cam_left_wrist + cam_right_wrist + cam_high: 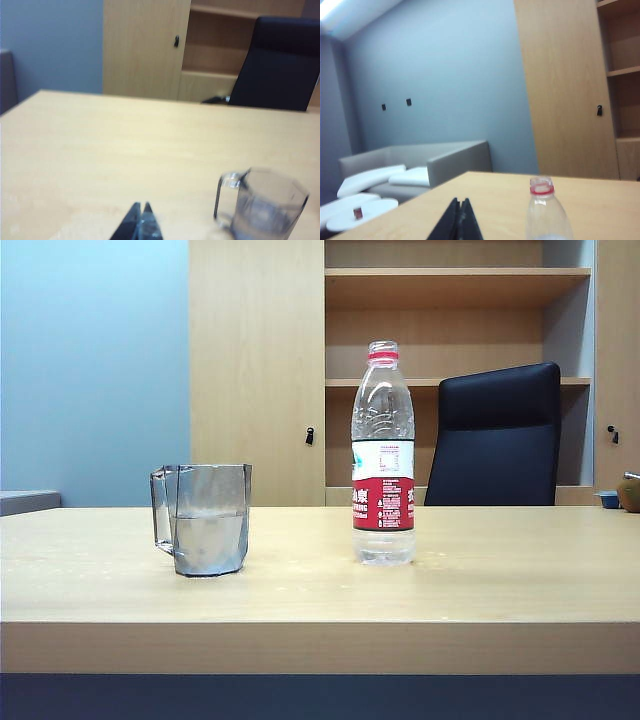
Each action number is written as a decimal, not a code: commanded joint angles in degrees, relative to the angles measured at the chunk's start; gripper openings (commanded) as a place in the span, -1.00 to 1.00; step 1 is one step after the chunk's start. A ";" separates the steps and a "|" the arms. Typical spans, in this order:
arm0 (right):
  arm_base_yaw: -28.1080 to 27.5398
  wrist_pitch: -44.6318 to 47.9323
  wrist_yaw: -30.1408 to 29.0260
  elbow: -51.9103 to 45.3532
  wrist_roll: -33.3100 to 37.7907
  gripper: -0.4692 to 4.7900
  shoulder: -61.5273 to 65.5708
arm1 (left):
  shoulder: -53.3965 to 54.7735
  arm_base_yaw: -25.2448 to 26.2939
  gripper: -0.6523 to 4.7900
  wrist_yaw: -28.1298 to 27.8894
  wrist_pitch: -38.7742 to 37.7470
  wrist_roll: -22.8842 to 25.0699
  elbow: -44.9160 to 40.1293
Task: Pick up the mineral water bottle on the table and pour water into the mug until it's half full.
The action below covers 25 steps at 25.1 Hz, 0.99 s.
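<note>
Both grippers closed and empty. Left gripper [141,220]: fingertips pressed together at the bottom edge of its wrist view, above bare tabletop, the mug [262,205] off toward the lower right of that frame. Right gripper [459,217]: tips likewise together at the bottom of its wrist view, the bottle's open neck just beside them, not touched.

Exterior view: neither arm shows. The mineral water bottle [383,452] stands upright, uncapped, right of centre on the table [480,590]. Mug [201,518] stands well apart from it, left of centre, handle toward the left edge. Water [208,537] sits in the mug at roughly half its height; the bottle is still filled to near the top of its label.

Judgement: pouring looks finished, bottle set down, arms drawn clear. If anything remains, it is only checking the level; a top-up would call for the right gripper to open, take the bottle around its label and tilt it slowly over the mug.

Hard to read: faceted smoky glass blurs the waterline. Left wrist view is soft, the mug's base cut off. Right wrist view crops the bottle below its shoulder.
</note>
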 commanded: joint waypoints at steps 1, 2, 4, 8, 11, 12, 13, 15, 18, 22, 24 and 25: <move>0.11 -9.77 -0.20 0.07 0.37 -0.84 -3.21 | 0.02 0.02 -0.77 0.37 1.88 -0.17 -3.02; 0.11 -12.17 -0.31 0.07 1.25 -0.84 -4.00 | 0.02 0.02 -0.77 0.35 1.86 -0.15 -3.74; 0.09 -18.56 -0.57 0.07 3.02 -0.84 -5.05 | 0.09 0.02 -0.77 0.20 -0.46 -0.20 -4.81; 0.07 -27.56 -0.33 0.04 3.02 -0.84 -4.92 | 0.07 0.00 -0.77 0.22 -4.79 -0.17 -4.81; 0.07 -31.76 -0.35 0.04 3.02 -0.84 -4.92 | 0.07 0.00 -0.77 0.22 -5.03 -0.17 -4.81; 0.07 -33.22 -0.35 0.04 3.02 -0.84 -4.92 | 0.07 0.00 -0.77 0.20 -5.01 -0.17 -4.81; 0.07 -34.38 -0.35 0.04 3.02 -0.84 -4.92 | 0.07 0.00 -0.77 -0.15 -5.01 -0.17 -4.81; 0.07 -36.57 -0.35 0.04 3.02 -0.84 -4.92 | 0.04 0.02 -0.77 -2.40 -5.25 0.11 -4.81; 0.07 -39.06 -0.35 0.04 3.02 -0.84 -4.90 | -0.87 -0.15 -0.77 -4.57 -5.53 0.09 -4.81; 0.07 -41.92 -0.35 0.04 3.02 -0.84 -4.85 | -0.92 -0.09 -0.77 -3.52 -4.46 2.69 -4.81; 0.07 -42.14 -0.35 0.04 3.02 -0.84 -4.85 | -0.92 -0.09 -0.77 -3.13 -3.67 4.00 -4.81; 0.07 -42.12 -0.35 0.04 3.02 -0.84 -4.83 | -0.92 -0.09 -0.77 -2.32 -3.32 5.07 -4.81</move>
